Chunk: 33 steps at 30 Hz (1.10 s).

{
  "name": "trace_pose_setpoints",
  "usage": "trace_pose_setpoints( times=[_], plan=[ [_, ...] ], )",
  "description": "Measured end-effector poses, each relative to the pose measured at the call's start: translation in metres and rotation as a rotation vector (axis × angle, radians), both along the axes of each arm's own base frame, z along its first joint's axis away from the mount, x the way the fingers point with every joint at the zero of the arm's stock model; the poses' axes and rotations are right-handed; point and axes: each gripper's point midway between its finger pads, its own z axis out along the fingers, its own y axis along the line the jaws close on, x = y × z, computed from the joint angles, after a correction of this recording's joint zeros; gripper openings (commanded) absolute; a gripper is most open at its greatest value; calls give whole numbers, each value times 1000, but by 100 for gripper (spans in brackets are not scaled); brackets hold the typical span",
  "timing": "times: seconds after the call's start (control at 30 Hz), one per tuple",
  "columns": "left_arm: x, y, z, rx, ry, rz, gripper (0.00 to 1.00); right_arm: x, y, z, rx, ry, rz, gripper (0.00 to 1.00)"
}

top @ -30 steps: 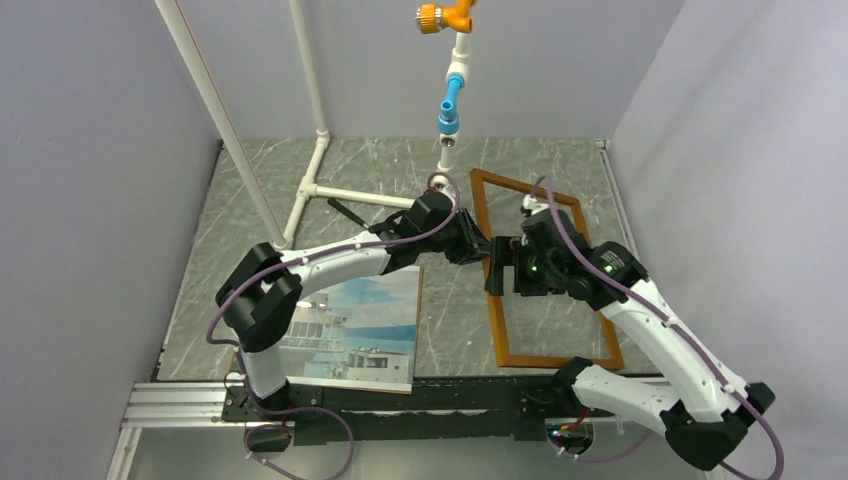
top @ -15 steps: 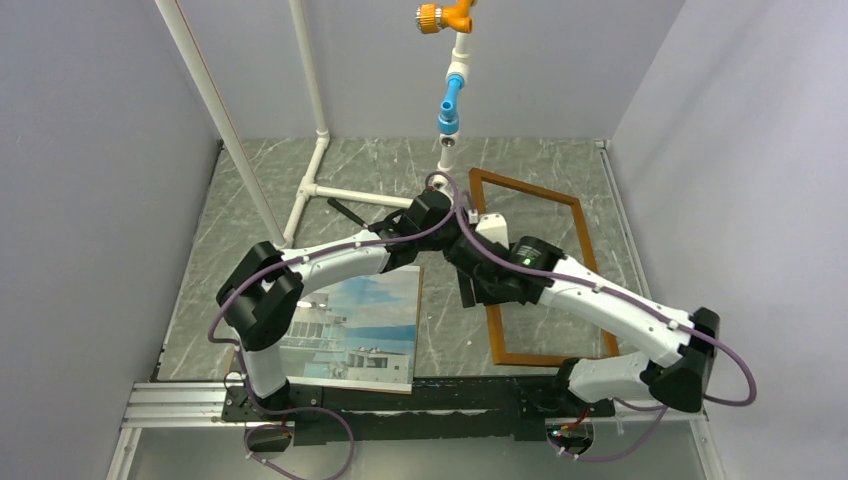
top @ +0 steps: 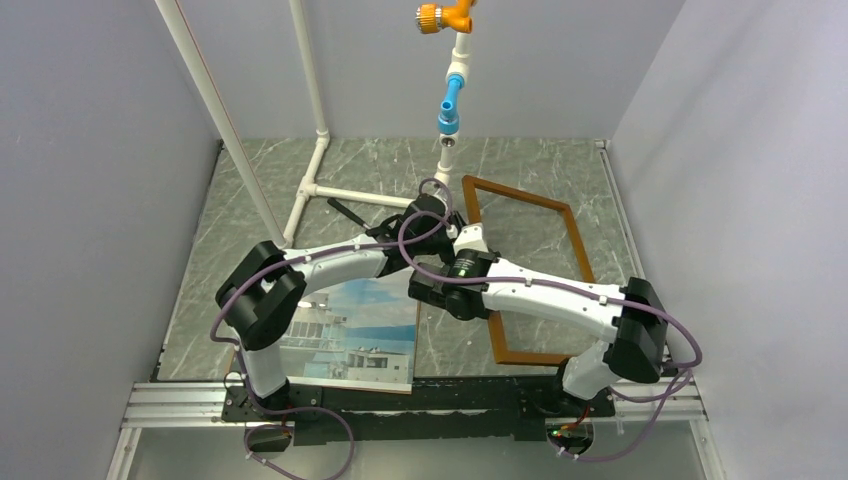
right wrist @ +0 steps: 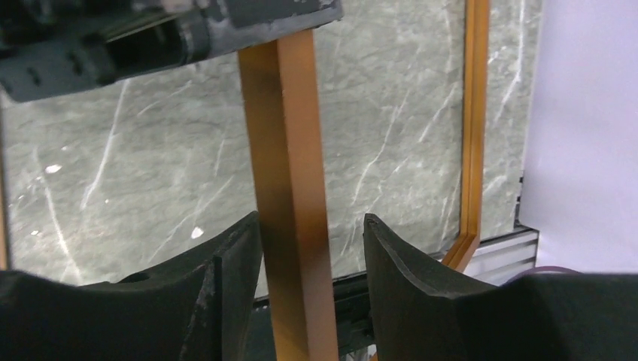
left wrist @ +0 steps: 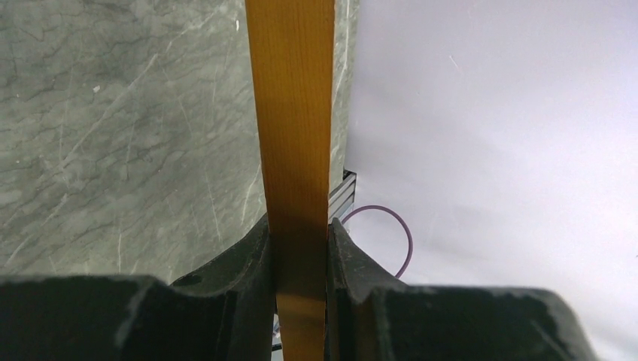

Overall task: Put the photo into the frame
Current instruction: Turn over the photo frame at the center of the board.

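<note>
The frame [top: 575, 240], thin orange-brown wood, lies at the right centre of the table, partly hidden behind my right arm. My left gripper [top: 455, 222] is shut on its left rail [left wrist: 290, 113], which fills the gap between the fingers of the left gripper [left wrist: 299, 226]. My right gripper [top: 470, 300] straddles the same rail [right wrist: 282, 135] nearer the front. The right gripper [right wrist: 312, 226] is open: the left finger is against the wood and a gap shows on the right. The photo [top: 355, 335], a white building against blue sky, lies flat at the front left, partly under the left arm.
White pipework [top: 320, 185] stands at the back left. An upright pipe with blue and orange fittings [top: 450, 100] is behind the frame. A small black object [top: 345, 212] lies near the pipework. An aluminium rail [top: 180, 405] runs along the near edge. Grey walls enclose the table.
My right arm has turned its gripper at the frame's left rail, and its jaws have narrowed around it. The frame has shifted slightly left. The left grip is unchanged.
</note>
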Motion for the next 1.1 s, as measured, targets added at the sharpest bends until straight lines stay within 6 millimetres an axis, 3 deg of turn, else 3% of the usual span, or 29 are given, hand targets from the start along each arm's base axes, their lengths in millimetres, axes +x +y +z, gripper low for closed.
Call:
trace_pose_setpoints(
  times=[0.1, 0.4, 0.53, 0.77, 0.87, 0.97, 1.1],
  plan=[
    [-1, 1, -2, -12, 5, -2, 0, 2, -5, -1, -37, -18, -18, 43],
    [-1, -1, 1, -56, -10, -2, 3, 1, -2, -2, -40, -34, -14, 0],
    [-1, -1, 1, -62, -14, -2, 9, 1, -2, -2, -40, -34, -13, 0],
    [-2, -1, 2, -83, -31, -3, 42, 1, -2, -1, -40, -36, -11, 0],
    [-4, 0, 1, -97, -35, -12, 48, 4, -5, 3, -47, -54, -8, 0],
    [-8, 1, 5, -131, -39, -21, 61, 5, -5, 9, -39, -62, -4, 0],
    [-11, 0, 11, -171, -51, -34, 69, 7, -4, 22, 2, -80, 1, 0]
  ],
)
